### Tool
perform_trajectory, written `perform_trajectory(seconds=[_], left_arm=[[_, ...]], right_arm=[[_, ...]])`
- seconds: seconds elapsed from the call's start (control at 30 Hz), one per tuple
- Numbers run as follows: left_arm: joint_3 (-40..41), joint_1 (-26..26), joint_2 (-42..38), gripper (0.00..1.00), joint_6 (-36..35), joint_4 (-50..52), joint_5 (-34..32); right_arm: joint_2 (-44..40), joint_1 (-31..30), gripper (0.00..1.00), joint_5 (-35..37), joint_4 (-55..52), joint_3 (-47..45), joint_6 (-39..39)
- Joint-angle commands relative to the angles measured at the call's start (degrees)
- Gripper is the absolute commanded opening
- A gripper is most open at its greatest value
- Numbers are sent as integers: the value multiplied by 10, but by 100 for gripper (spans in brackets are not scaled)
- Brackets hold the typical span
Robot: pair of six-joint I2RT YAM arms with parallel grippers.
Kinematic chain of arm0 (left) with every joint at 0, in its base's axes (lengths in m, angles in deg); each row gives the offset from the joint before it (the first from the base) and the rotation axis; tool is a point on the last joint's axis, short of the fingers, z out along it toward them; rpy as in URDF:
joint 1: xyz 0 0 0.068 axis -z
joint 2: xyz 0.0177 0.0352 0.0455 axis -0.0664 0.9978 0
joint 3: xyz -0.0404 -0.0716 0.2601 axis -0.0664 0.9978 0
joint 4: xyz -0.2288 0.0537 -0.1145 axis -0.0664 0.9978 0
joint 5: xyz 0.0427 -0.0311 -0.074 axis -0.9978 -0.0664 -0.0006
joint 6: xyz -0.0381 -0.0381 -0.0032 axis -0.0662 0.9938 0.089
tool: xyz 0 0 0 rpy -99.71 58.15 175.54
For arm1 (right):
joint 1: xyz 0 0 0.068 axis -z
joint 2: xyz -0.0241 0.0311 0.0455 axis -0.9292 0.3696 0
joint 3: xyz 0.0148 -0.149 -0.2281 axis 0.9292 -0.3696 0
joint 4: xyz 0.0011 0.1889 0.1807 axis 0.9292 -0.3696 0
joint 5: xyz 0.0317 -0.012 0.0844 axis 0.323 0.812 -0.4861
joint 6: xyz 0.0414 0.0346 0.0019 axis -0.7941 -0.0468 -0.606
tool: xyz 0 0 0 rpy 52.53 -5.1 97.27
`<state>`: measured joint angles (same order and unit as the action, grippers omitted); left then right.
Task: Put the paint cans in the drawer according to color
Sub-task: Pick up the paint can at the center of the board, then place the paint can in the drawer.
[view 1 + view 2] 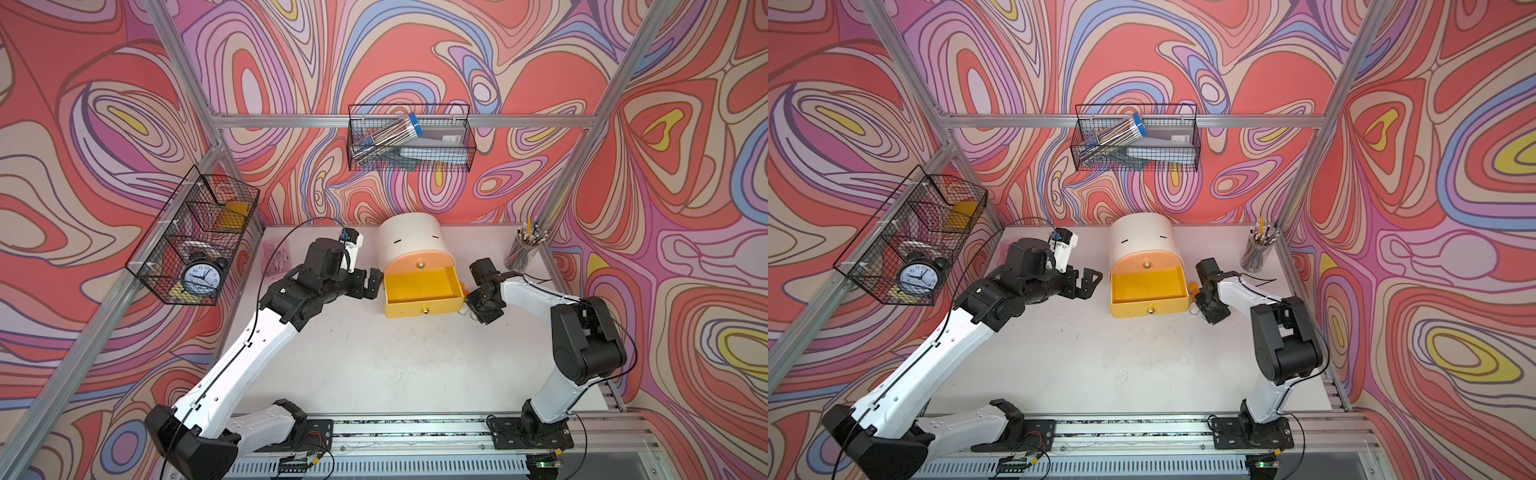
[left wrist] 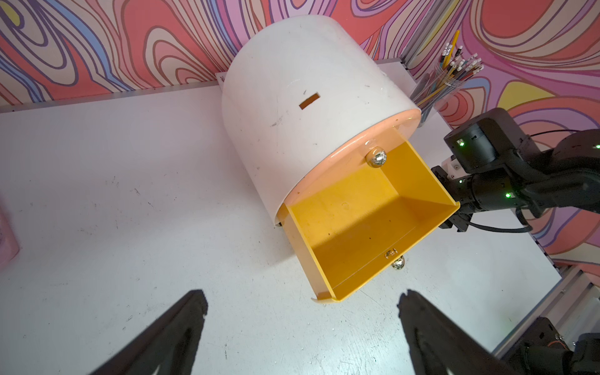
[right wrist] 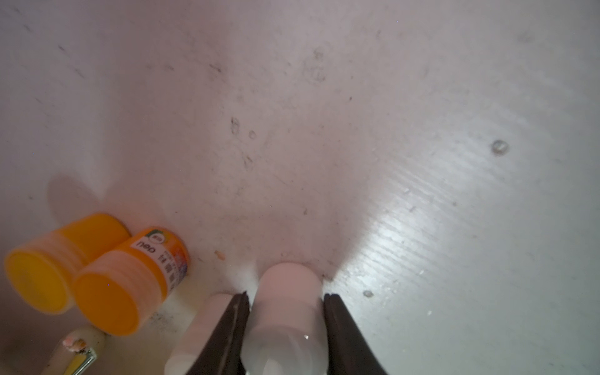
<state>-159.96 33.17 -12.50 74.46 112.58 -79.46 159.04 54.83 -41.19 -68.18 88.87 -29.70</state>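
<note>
My right fingers (image 3: pixel 341 328) pinch a white can (image 3: pixel 287 302) on the tabletop (image 3: pixel 324 97) beside the open drawer (image 1: pixel 415 309); left fingers (image 2: pixel 175 334) hang wide, empty. A second white can (image 3: pixel 198 328) crowds one finger, so lifting may drag or tip it into the orange cans (image 3: pixel 130 279).

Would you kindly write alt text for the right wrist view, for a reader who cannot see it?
The right tool grips a white paint can between its dark fingers on the pale table. A second white can sits just outside one finger, with a labelled orange can and a plain orange can side by side beyond it.
</note>
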Motion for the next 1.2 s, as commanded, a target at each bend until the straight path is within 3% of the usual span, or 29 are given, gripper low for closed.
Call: perform_trajectory(seconds=[0.0,0.3,0.5,0.73,1.17], left_arm=[[4,1,2,99,3,-2,2],[4,1,2,99,6,-2,8],[5,1,3,99,7,-3,7],[4,1,7,99,5,-2,-2],[4,1,12,99,4,-1,-6]], right_arm=[[-8,1,23,27,-5,-14,-30],[-136,-11,24,160,-98,38,14],[-183,-119,25,236,-144,156,77],[-119,-285,26,253,-145,253,74],[-5,-327,30,206,-90,275,85]])
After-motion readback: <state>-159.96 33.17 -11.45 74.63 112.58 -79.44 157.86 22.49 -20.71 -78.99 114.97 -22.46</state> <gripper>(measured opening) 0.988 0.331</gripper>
